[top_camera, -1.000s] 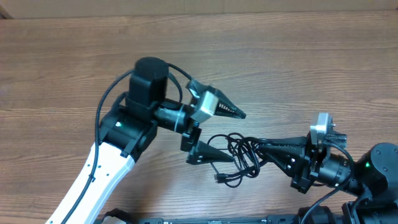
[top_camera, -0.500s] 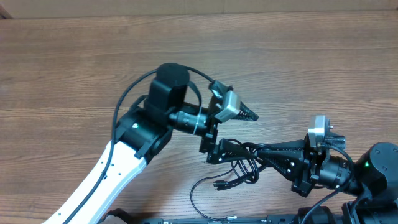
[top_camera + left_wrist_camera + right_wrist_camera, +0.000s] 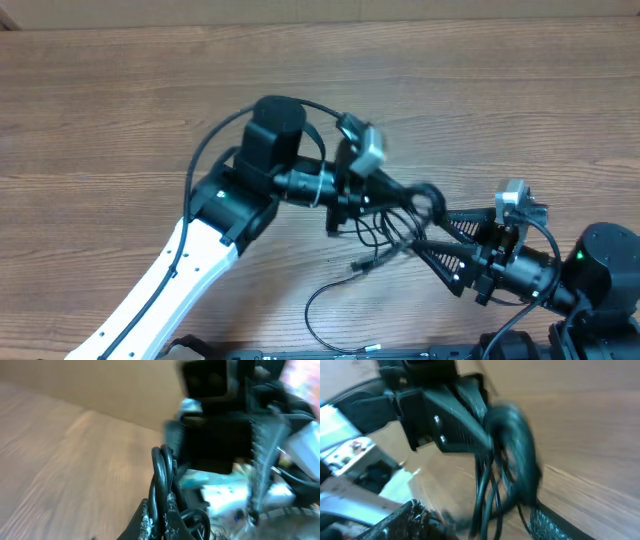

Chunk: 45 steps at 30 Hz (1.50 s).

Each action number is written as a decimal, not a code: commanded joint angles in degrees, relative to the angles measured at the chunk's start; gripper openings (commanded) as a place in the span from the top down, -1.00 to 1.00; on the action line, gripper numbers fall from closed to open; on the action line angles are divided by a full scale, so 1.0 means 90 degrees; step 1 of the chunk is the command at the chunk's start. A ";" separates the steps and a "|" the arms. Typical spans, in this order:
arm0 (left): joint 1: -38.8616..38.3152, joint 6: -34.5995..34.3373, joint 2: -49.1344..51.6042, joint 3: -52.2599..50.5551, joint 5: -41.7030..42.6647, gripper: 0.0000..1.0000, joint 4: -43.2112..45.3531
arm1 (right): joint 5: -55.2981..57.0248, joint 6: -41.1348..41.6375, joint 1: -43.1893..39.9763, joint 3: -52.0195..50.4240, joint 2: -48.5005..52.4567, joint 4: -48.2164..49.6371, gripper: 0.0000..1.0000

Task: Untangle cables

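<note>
Cables [image 3: 390, 235] tight in left gripper [image 3: 405, 190], at tips of wide-open right gripper [image 3: 430, 230].

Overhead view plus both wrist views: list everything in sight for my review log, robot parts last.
thin flexible black cables: one tangle, cord count unclear, black, strung between the two grippers, one loose strand trailing toward the front edge
wood-grain table: one, brown, under everything
left gripper: one, black, centre, shut on the tangle
right gripper: one, black, right of the tangle, jaws open with strands between them
left arm: one, white and black, from front-left
right arm: one, black, front-right corner
</note>
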 commanded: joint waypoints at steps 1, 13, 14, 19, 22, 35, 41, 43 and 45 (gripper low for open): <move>0.0556 -0.0920 0.0049 0.0075 -0.0911 0.92 -0.0034 | 0.0670 -0.0015 0.0051 0.0044 -0.0053 -0.0134 -0.41; -0.0158 -0.1032 0.0049 0.0075 -0.0500 0.91 0.0559 | 0.1945 0.0005 0.0051 0.0044 -0.0051 -0.0087 -0.49; -0.0182 -0.0884 0.0049 0.0075 -0.0206 0.92 0.0614 | 0.2290 0.0097 0.0051 0.0044 -0.0051 -0.0085 -0.48; -0.0168 -0.0107 0.0000 0.0075 0.0464 0.92 0.0690 | 0.3381 0.0874 0.0051 0.0044 -0.0051 -0.0083 -0.04; -0.0180 0.0056 0.0000 0.0075 0.0850 0.92 0.0736 | 0.3378 0.0874 0.0051 0.0044 -0.0051 -0.0080 -0.06; -0.0180 0.0284 0.0002 0.0075 -0.1088 0.92 0.0308 | 0.1416 0.0862 0.0051 0.0044 -0.0051 -0.0138 0.03; -0.0126 0.0289 0.0000 0.0075 -0.1460 0.92 0.0350 | 0.1418 0.0848 0.0051 0.0044 -0.0051 -0.0160 0.04; -0.0036 0.0287 0.0000 0.0075 -0.1503 0.91 0.0342 | 0.1416 0.0811 0.0051 0.0044 -0.0051 -0.0228 -0.07; -0.0036 0.0289 0.0000 0.0075 -0.1503 0.92 0.0342 | 0.1399 0.0622 0.0051 0.0044 -0.0051 -0.0296 -0.08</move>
